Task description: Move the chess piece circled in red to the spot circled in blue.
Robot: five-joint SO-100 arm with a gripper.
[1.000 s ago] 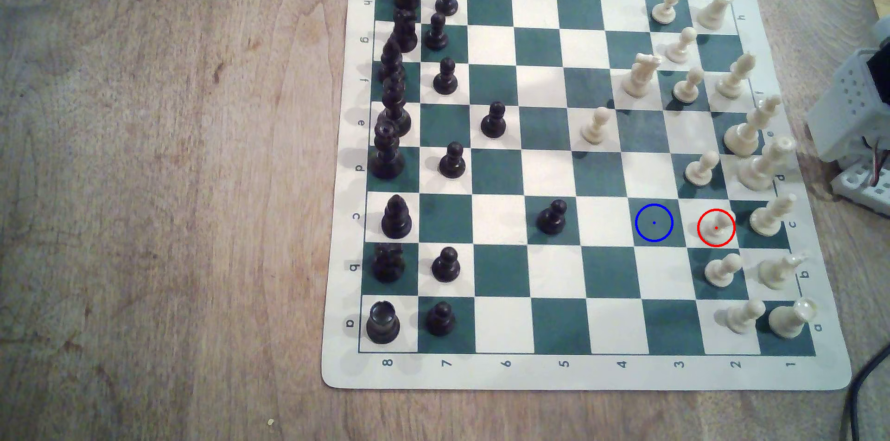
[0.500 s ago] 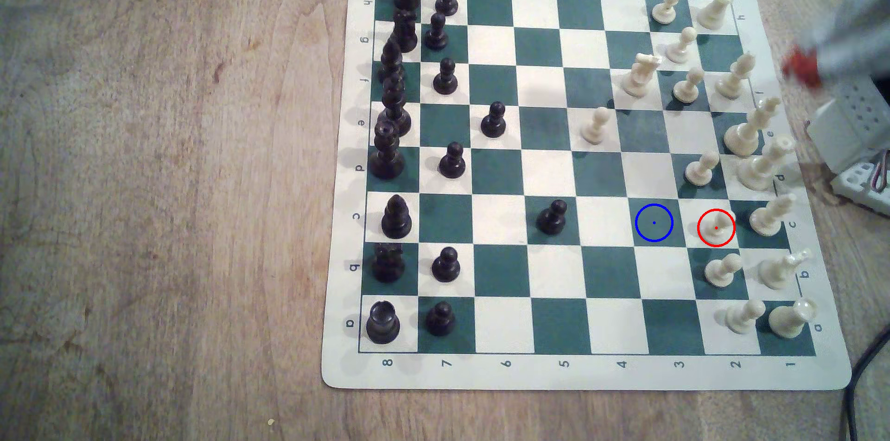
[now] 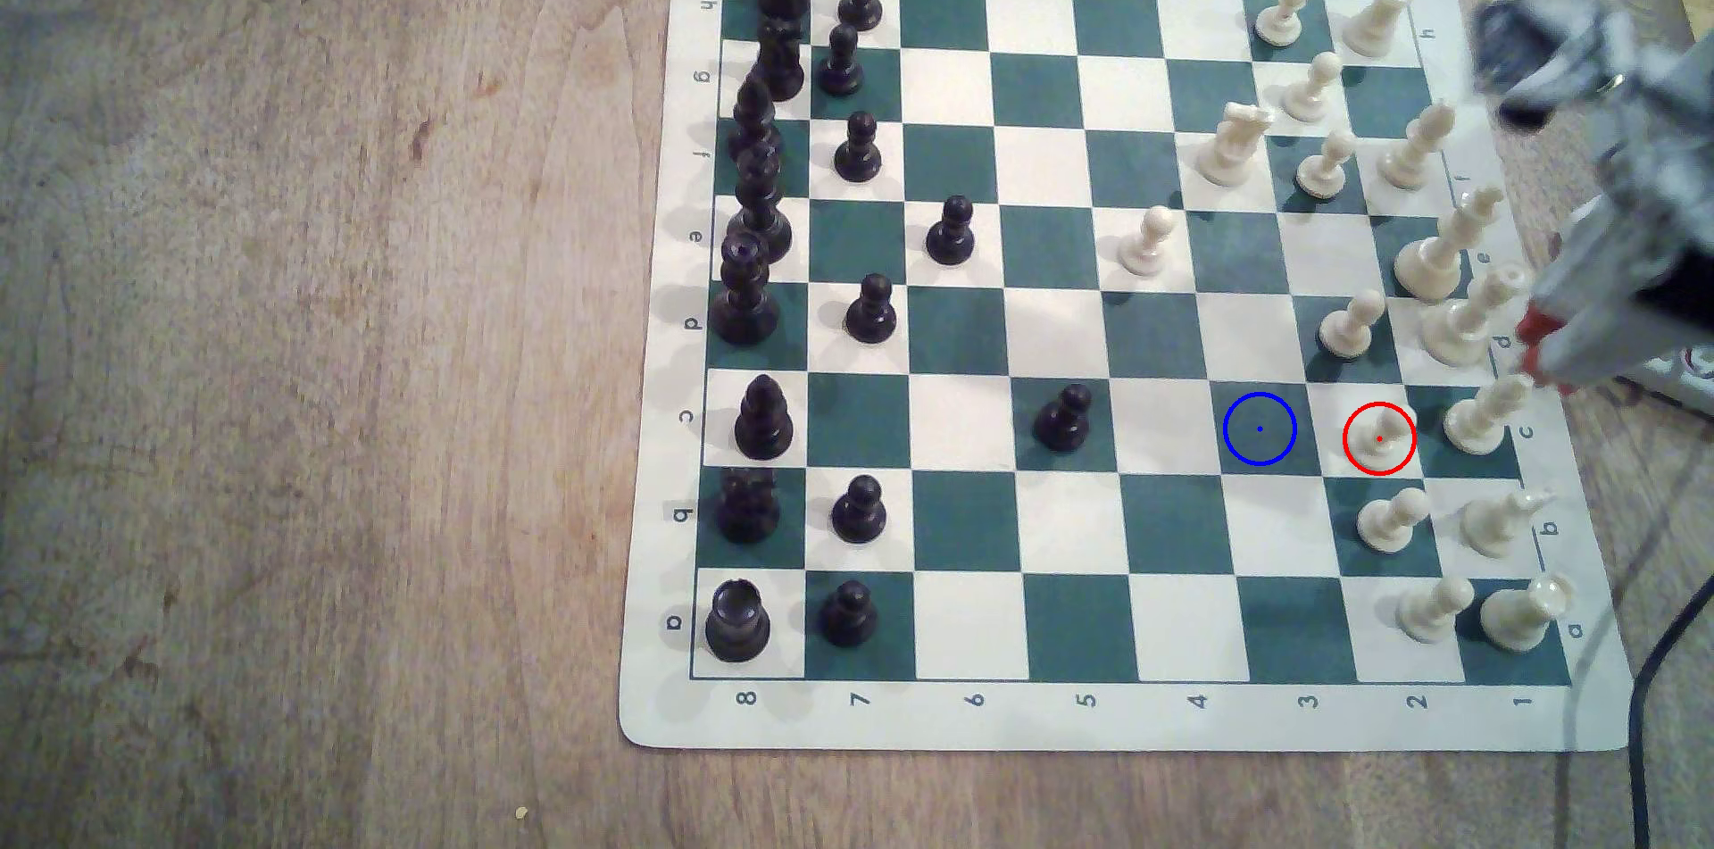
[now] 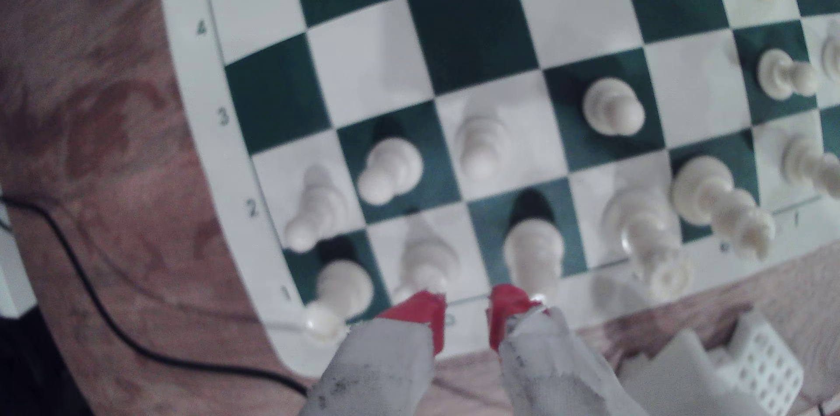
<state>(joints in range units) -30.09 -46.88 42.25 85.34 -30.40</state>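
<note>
Cream plastic is what I am after: the ringed pawn (image 3: 1379, 432) stands upright on a white square inside the red circle (image 3: 1379, 438), in the c row near the exterior view's right side of the chess mat (image 3: 1113, 724). In the wrist view I take it for the pawn (image 4: 482, 143) on the white square just beyond the bishop (image 4: 534, 248) ahead of my tips. The blue-ringed square (image 3: 1259, 429) is dark green and bare, the next square to the exterior view's left of the pawn, in the same row.

My gripper (image 4: 468, 311) hangs above the mat's right border as the exterior view shows it, its red-tipped fingers (image 4: 422, 309) parted with a plain gap between them and holding nothing. In the exterior view my red tips (image 3: 1535, 339) sit just to the right of the cream bishop (image 3: 1484, 413) on the dark square beside the pawn, and well apart from the pawn itself. The arm there is blurred.

Another cream pawn (image 3: 1388, 520) stands on the dark square just nearer than the ringed one, and a third (image 3: 1349, 325) on the dark square just farther. A black pawn (image 3: 1062, 420) stands in the same row, well to the left. A black cable (image 4: 136, 334) lies on the wooden table (image 3: 278, 348).
</note>
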